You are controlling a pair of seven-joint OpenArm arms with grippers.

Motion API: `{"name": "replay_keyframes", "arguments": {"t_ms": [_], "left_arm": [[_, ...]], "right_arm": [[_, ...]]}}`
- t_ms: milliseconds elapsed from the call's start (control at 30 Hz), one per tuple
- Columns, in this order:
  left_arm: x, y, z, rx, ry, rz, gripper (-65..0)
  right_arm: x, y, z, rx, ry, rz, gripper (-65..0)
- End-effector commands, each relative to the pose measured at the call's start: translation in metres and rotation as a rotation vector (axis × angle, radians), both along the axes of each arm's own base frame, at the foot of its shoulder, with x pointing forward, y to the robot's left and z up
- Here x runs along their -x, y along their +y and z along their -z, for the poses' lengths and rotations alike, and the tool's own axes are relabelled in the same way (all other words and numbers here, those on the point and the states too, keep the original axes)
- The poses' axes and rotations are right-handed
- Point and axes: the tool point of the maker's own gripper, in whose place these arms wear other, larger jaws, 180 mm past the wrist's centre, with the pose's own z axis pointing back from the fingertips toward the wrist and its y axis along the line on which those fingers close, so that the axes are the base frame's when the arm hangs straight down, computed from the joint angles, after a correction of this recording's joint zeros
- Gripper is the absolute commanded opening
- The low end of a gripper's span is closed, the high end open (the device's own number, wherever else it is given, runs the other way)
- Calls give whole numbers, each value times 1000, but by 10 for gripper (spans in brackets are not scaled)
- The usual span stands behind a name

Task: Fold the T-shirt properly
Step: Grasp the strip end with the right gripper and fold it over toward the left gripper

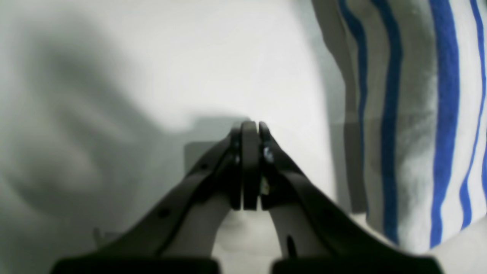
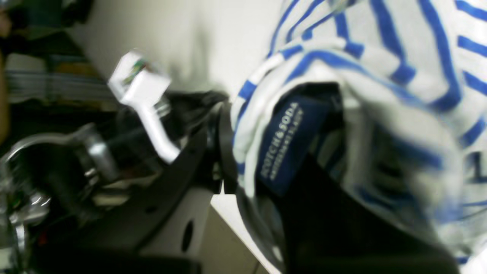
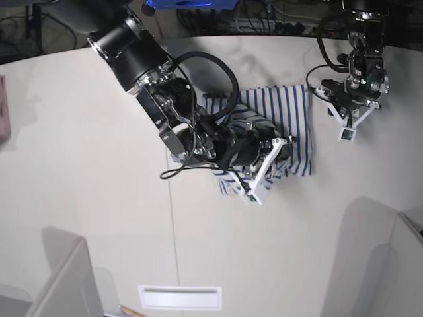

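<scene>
The right gripper (image 2: pixel 228 152) is clamped onto the T-shirt (image 3: pixel 284 122) near the collar — striped cloth is bunched between and over its jaws, with the dark blue label (image 2: pixel 283 144) just beside them. The shirt lies crumpled on the white table (image 3: pixel 86 191), mostly under and just beyond that arm. The left gripper (image 1: pixel 249 131) has its jaws pressed together on nothing, hovering over bare tabletop, the shirt's striped edge near its side but apart.
</scene>
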Motion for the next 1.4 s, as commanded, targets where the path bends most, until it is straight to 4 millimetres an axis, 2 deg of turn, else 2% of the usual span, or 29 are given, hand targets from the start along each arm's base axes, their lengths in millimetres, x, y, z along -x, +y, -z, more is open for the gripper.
{"name": "replay_keyframes", "arguments": {"t_ms": [0, 133, 267, 333, 467, 600, 667, 700, 867, 1000, 1133, 1367], "left_arm": [[-6, 8, -11, -28, -27, 14, -650], [6, 14, -11, -46, -8, 23, -650], [18, 34, -13, -69, 1, -22, -650], [22, 46, -16, -81, 0, -55, -650], [28, 73, -26, -113, -17, -127, -650], [29, 94, -39, -141, -39, -141, -650], [31, 105, -46, -154, -53, -156, -650], [31, 111, -49, -161, -59, -162, -650], [35, 132, -61, -186, -84, -212, -650], [39, 143, -68, -200, -96, -245, -650], [40, 145, -69, -203, -98, -251, -650], [40, 151, -73, -209, -109, -269, -650]], "right_arm": [[-7, 9, -11, -21, -35, -12, -650], [-7, 13, 4, 26, -38, -30, -650], [-2, 17, 10, 51, -26, -38, -650], [-11, 11, 19, 108, -27, 4, -650], [-9, 15, 24, 126, -12, 7, -650], [-8, 16, 24, 124, -13, 9, -255], [-7, 17, 23, 118, -13, 7, -138], [-6, 17, 24, 119, -12, 5, -122], [7, 26, 28, 141, -33, -48, -135], [14, 43, 25, 137, -131, -93, -135], [28, 62, 20, 150, -210, -182, -135], [57, 80, 25, 181, -309, -315, -135]]}}
